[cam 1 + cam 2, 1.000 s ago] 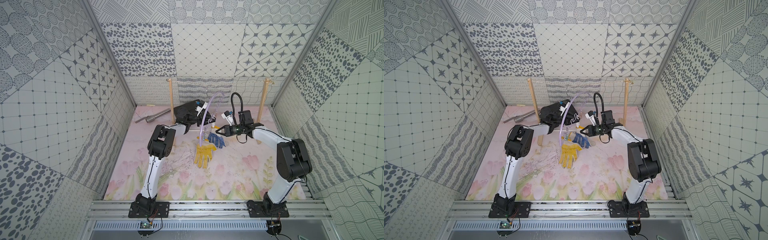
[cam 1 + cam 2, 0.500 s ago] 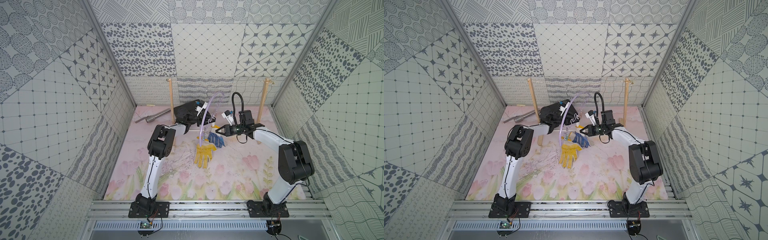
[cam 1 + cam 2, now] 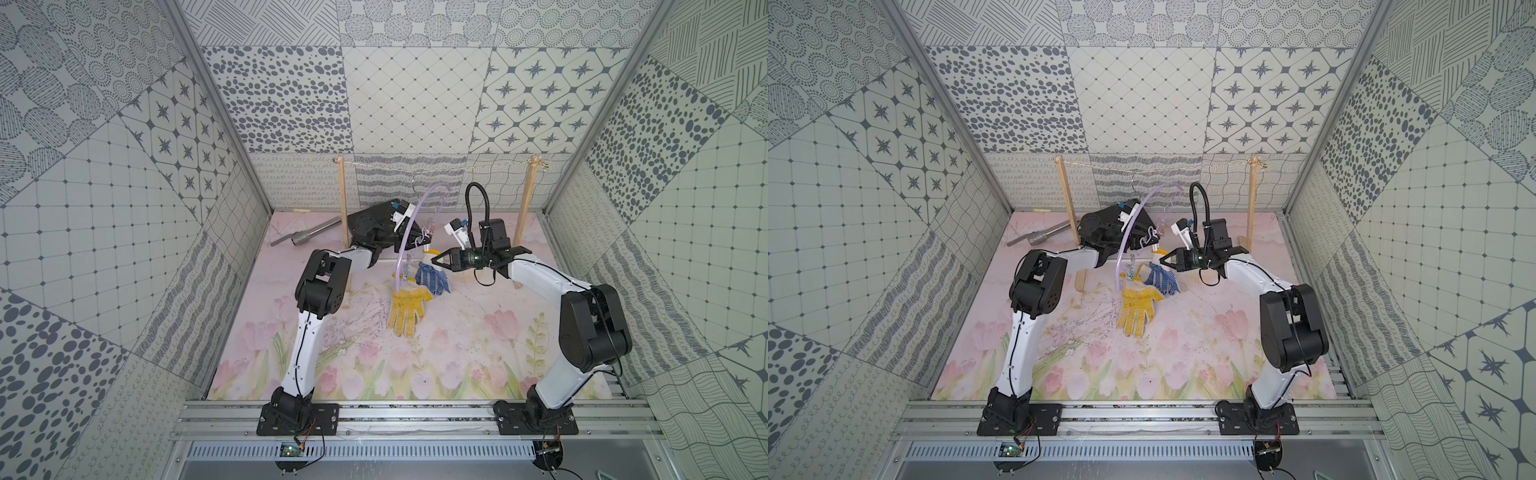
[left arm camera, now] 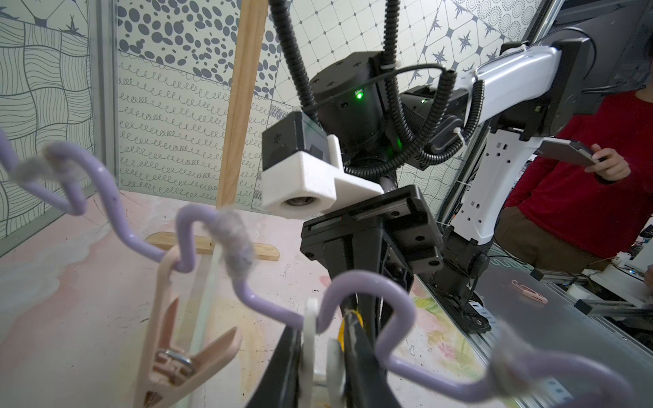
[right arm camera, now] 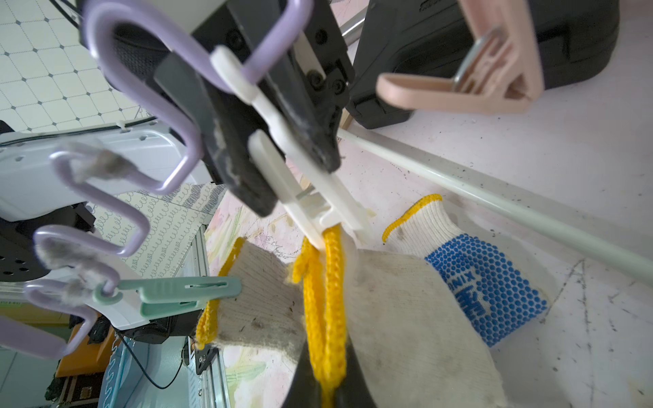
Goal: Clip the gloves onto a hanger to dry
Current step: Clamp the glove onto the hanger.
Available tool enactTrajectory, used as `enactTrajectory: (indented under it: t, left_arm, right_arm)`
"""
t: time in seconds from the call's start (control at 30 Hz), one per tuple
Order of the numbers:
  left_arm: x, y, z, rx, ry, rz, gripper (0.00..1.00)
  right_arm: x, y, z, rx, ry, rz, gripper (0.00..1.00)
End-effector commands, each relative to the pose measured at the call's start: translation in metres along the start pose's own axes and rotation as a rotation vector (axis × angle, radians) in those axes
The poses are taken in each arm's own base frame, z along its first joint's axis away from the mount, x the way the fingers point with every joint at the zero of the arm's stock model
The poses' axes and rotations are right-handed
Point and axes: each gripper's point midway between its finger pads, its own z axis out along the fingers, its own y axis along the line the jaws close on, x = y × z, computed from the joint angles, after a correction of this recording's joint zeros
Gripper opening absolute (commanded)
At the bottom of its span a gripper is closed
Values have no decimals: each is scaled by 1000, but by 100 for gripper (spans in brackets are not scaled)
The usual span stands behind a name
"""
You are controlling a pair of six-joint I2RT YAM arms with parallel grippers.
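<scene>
**Mia:** What do we see from up top?

**Ben:** In both top views the hanger hangs from the string between the two posts. Its low end is by the yellow glove. Our left gripper is on the hanger. Our right gripper points at it from the other side, just above a blue glove.

**Mia:** And the left wrist view?

**Ben:** The wavy bar is very close. A pink peg hangs free on it. Our left gripper is clenched on the white peg.

**Mia:** And the right wrist view?

**Ben:** That one tells us most. Our right gripper is clenched on the yellow cuff of the held glove. The tip of the cuff sits right at the mouth of the white peg. (The mint peg seems to bite another glove, but we can't be sure.)

**Mia:** So how do we do this bit well?

**Ben:** We think we should squeeze the tail of the peg hard, so the mouth opens wide. Then we push the cuff in deep and straight, not sideways. Left lets go first, so the peg bites. Right lets go only after that. If right lets go too soon, the glove could drop on the desk.
</scene>
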Motion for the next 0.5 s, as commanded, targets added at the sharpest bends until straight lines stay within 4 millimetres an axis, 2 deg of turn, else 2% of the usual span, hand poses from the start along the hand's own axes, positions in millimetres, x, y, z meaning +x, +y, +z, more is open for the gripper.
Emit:
enactTrajectory:
  t: [0.0,0.13,0.27,0.3,0.37,0.47]
  left_arm:
    - [-18,-14,2,30,6,117,0]
    - [-18,-14,2,30,5,112,2]
    - [-19,-14,2,20,-3,109,41]
    - [-19,-14,2,19,-6,110,46]
    - [-19,-14,2,12,-10,118,52]
    - [-19,-14,2,9,-13,118,53]
  right_arm:
    - [-21,20,-10,-17,-67,-94,0]
    - [-21,18,-8,-17,-61,-83,0]
    - [-21,16,-7,-11,-61,-75,1]
    - [-21,15,-8,-6,-62,-72,4]
    - [-22,15,-8,1,-64,-72,11]
    - [-22,14,-9,10,-65,-70,21]
